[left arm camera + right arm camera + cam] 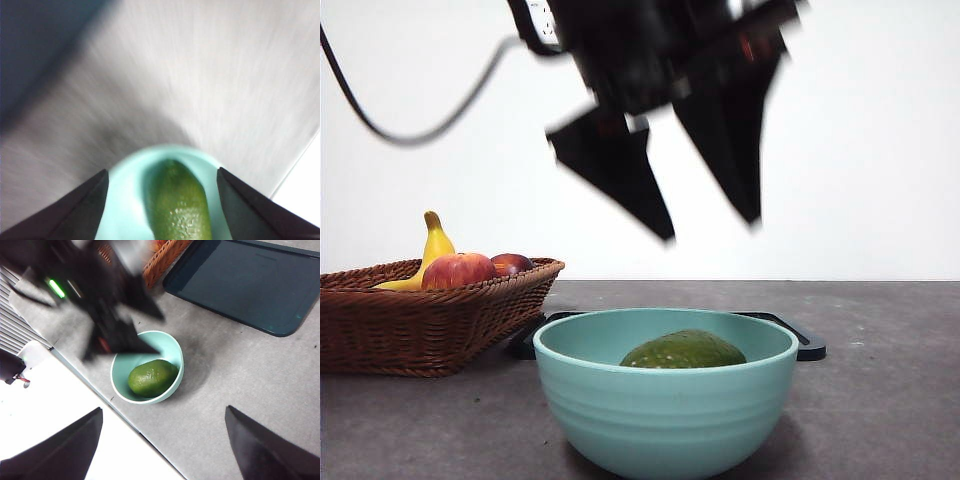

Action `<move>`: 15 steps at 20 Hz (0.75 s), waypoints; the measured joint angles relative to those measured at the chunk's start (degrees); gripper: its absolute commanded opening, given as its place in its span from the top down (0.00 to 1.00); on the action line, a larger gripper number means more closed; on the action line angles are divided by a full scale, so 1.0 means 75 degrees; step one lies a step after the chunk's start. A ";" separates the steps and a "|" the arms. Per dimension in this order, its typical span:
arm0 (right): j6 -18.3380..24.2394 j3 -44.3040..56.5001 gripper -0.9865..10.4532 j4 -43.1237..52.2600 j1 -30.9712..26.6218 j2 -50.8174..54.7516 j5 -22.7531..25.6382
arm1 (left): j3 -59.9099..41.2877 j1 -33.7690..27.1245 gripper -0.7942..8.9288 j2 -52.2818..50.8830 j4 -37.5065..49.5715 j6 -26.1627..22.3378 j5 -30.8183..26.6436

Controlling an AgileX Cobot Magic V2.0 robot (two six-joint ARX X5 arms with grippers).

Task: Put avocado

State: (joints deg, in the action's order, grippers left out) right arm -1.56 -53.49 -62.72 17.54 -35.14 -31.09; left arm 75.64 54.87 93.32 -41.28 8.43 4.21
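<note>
Left pincer [705,228] hanging above the teal bowl [665,400], jaws spread wide, gripping nothing, clear air between its tips and the rim. Avocado [684,351] lying inside the bowl, on its side, touching neither jaw. Right pincer [160,440] waiting high over the worktop [240,385], jaws apart, empty. Dark tray [240,280] sitting behind the bowl; wicker basket [420,325] with banana [432,250] and apple [458,271] standing beside it. Open grey worktop showing along the bowl's other side.
</note>
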 measured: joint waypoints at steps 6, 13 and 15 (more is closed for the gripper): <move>0.0000 0.0000 0.57 0.0000 0.0000 -0.0058 -0.0003 | 0.0000 -0.1268 0.56 -0.1445 -0.0093 -0.0003 -0.0003; 0.0000 0.0000 0.57 0.0221 0.0000 -0.0895 0.0000 | -0.0093 -0.2774 0.56 -0.2917 -0.0985 -0.0184 0.0262; 0.0000 0.0000 0.57 0.0399 0.0003 -0.1212 0.0000 | -0.0417 -0.2932 0.56 -0.3383 -0.0994 -0.0233 0.0629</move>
State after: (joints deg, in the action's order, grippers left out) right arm -1.56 -53.49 -59.72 17.56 -44.23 -31.09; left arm 72.51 32.88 67.94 -48.73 6.68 8.93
